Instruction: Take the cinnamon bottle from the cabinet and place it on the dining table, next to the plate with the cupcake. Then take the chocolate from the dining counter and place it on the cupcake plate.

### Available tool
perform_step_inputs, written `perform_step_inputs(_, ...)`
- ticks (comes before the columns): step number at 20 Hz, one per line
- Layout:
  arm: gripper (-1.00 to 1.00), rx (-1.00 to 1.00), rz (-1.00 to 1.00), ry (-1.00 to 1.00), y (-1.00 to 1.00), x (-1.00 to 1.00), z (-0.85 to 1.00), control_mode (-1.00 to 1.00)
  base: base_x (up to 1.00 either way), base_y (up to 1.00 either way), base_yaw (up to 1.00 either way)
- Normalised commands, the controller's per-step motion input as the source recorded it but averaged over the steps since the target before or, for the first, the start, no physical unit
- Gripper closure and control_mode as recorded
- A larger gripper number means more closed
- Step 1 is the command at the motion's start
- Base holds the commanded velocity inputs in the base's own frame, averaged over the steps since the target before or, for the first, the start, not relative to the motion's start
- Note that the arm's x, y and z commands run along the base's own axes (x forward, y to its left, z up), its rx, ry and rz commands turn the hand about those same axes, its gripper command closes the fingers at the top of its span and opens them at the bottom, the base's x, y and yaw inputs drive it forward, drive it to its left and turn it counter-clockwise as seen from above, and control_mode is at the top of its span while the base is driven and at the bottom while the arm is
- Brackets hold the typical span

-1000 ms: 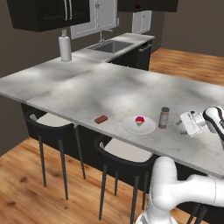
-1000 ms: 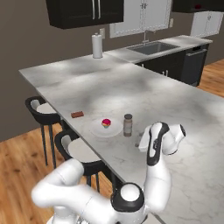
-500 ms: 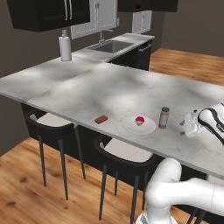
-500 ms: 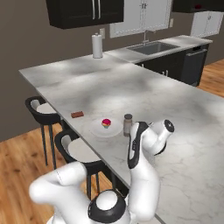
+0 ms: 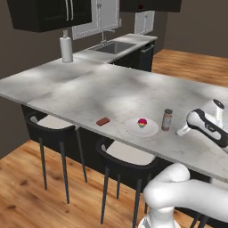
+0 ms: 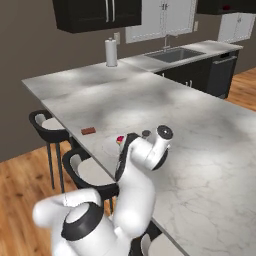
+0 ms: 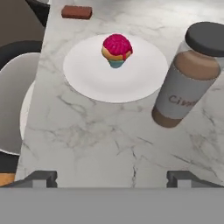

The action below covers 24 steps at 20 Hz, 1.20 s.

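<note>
The hand (image 7: pixel 112 177) hangs released over the marbled tabletop (image 7: pixel 109 140), its two fingertips (image 7: pixel 41 177) wide apart with nothing between them. Just ahead of it and off to one side, the cinnamon bottle (image 7: pixel 189 76) stands upright on the tabletop, just beside the plate (image 7: pixel 94 76). The cupcake (image 7: pixel 117 50) sits on that plate, straight ahead of the hand. Farther ahead, beyond the plate and apart from it, the chocolate (image 7: pixel 77 12) lies flat near the tabletop's edge.

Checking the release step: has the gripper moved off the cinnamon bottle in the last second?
Yes. In the left base view the gripper has pulled back right of the cinnamon bottle, which stands beside the plate.
</note>
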Motion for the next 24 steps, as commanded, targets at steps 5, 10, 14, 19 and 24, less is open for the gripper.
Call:
perform_step_inputs(5, -1.00, -0.08, -0.28, 0.10, 0.42, -0.20, 0.38, -1.00, 0.00, 0.00, 0.00)
perform_step_inputs(10, -1.00, 0.00, -0.36, 0.17, 0.49, -0.10, 0.26, -1.00, 0.00, 0.00, 0.00)
perform_step_inputs(14, -1.00, 0.00, -0.31, 0.11, 0.56, -0.08, 0.21, -1.00, 0.00, 0.00, 0.00)
perform_step_inputs(19, -1.00, 0.00, -0.31, 0.09, 0.58, -0.03, 0.18, -1.00, 0.00, 0.00, 0.00)
perform_step_inputs(24, -1.00, 0.00, -0.20, 0.05, 0.66, 0.02, 0.14, -1.00, 0.00, 0.00, 0.00)
